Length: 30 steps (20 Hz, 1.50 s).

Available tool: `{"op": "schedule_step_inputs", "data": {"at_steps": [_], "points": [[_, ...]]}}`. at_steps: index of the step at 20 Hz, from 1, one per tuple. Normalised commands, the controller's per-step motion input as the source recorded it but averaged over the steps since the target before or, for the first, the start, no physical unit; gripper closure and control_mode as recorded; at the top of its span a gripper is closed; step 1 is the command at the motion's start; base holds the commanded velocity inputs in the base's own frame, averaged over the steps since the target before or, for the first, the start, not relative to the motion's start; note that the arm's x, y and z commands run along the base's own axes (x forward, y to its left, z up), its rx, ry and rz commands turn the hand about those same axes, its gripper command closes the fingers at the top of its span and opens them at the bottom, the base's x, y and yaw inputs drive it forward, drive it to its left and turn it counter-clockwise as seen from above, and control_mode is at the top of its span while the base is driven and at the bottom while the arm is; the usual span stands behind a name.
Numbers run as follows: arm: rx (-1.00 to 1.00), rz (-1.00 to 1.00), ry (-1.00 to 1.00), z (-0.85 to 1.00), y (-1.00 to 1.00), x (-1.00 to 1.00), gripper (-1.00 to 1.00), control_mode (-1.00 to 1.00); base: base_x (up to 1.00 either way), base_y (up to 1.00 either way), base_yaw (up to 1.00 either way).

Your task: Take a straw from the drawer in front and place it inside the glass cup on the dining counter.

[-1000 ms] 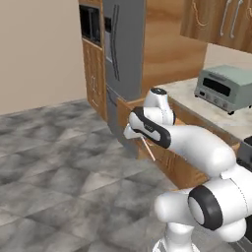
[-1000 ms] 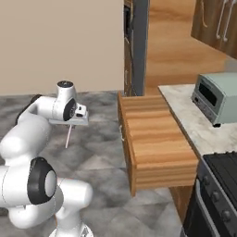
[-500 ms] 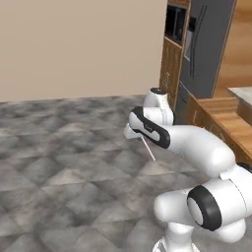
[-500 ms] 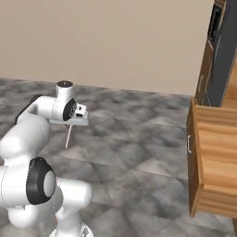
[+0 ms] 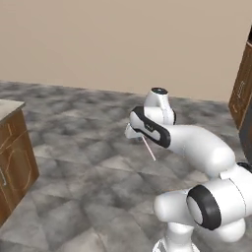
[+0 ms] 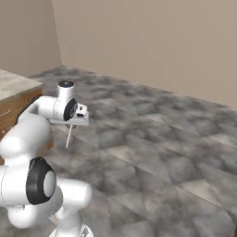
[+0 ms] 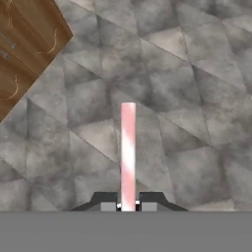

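Grey stone floor (image 7: 197, 74) beneath end effector (image 7: 128, 206) clamping straw (image 7: 128, 152)

Straw (image 7: 128, 152) between gripper (image 7: 128, 205) fingertips, projecting down over floor (image 5: 88, 162); wooden cabinet (image 5: 12, 162) left of arm.
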Motion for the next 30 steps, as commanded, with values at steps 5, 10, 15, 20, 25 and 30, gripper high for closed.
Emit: {"op": "schedule_step_inputs", "data": {"at_steps": [5, 10, 15, 20, 25, 30], "points": [[0.0, 0.0, 0.0, 0.0, 0.0, 0.0, 1.0, 1.0, 0.77, -0.15, 0.53], [0.0, 0.0, 0.0, 0.0, 0.0, 0.0, 1.0, 1.0, 1.0, -0.29, 0.32], [0.0, 0.0, 0.0, 0.0, 0.0, 0.0, 1.0, 1.0, 1.0, -0.33, 0.25], [0.0, 0.0, 0.0, 0.0, 0.0, 0.0, 1.0, 1.0, 1.0, -0.07, 0.15], [0.0, 0.0, 0.0, 0.0, 0.0, 0.0, 1.0, 1.0, 1.0, 0.0, 0.05], [0.0, 0.0, 0.0, 0.0, 0.0, 0.0, 1.0, 1.0, 1.0, 0.0, 0.05]]}}
